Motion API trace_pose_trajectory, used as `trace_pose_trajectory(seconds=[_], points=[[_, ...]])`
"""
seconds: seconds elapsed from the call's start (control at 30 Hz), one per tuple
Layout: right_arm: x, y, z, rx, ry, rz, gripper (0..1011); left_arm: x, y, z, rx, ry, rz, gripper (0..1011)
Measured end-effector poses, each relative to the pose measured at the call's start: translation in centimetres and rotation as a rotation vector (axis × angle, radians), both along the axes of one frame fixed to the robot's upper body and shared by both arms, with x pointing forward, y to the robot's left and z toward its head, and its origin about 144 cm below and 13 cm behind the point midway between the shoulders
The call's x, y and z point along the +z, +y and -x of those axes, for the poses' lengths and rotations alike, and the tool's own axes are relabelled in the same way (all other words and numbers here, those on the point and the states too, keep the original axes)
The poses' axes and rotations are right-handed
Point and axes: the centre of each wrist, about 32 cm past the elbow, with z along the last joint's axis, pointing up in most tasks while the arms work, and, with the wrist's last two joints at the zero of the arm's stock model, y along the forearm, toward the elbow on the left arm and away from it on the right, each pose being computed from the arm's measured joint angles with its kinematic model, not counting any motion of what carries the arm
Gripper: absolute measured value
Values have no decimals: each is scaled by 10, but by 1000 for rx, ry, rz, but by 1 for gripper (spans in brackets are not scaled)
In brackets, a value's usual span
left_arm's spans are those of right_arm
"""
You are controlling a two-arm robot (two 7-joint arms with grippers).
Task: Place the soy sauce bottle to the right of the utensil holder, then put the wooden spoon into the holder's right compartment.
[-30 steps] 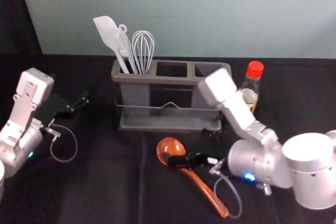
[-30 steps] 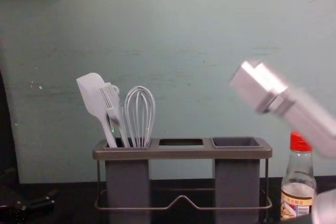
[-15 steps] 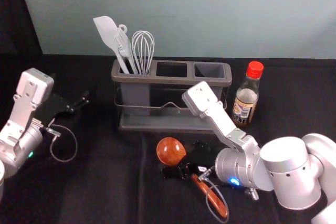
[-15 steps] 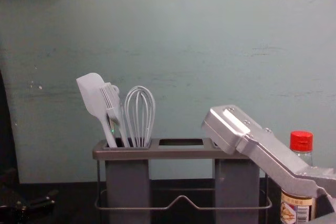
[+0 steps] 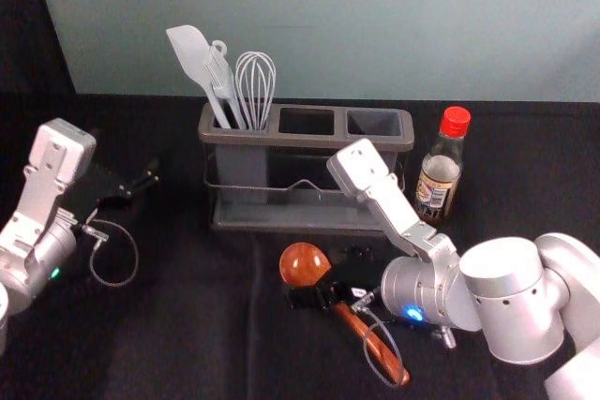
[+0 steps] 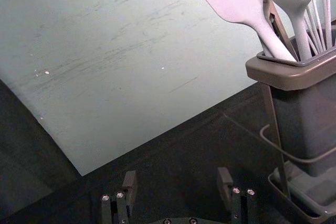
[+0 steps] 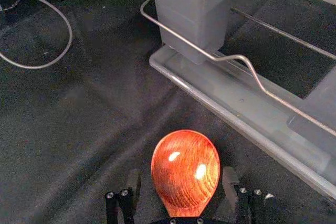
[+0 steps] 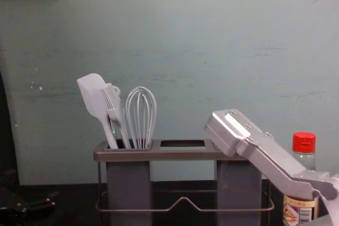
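My right gripper (image 5: pixel 324 278) is low over the wooden spoon (image 5: pixel 304 264), near the neck behind its bowl. In the right wrist view the right gripper (image 7: pixel 181 179) is open, the spoon's bowl (image 7: pixel 186 171) between and beyond its fingertips. The red-capped soy sauce bottle (image 5: pixel 438 181) stands upright just right of the utensil holder (image 5: pixel 309 143); in the chest view the right arm partly covers it. The holder's right compartment (image 5: pixel 373 125) has nothing in it. Parked at the left is my left gripper (image 5: pixel 145 185); the left gripper (image 6: pixel 177 178) is open in its wrist view.
A spatula (image 5: pixel 191 55), a brush (image 5: pixel 221 81) and a whisk (image 5: pixel 255 86) stand in the holder's left compartment. The wire rail (image 7: pixel 236 58) and lower tray (image 7: pixel 239 121) are close beyond the spoon's bowl. A wall rises behind.
My right arm has moved left and lower, away from the bottle, bringing its gripper over the spoon; over the last half second it has barely shifted. The left arm, bottle and holder have stayed put.
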Motion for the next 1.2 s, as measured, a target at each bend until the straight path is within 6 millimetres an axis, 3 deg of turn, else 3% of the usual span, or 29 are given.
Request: trace_pose_trajectory(seconds=[1.2], points=[[-12, 13, -15, 29, -16, 31, 1000, 0, 0, 0, 0, 0, 0, 1005]])
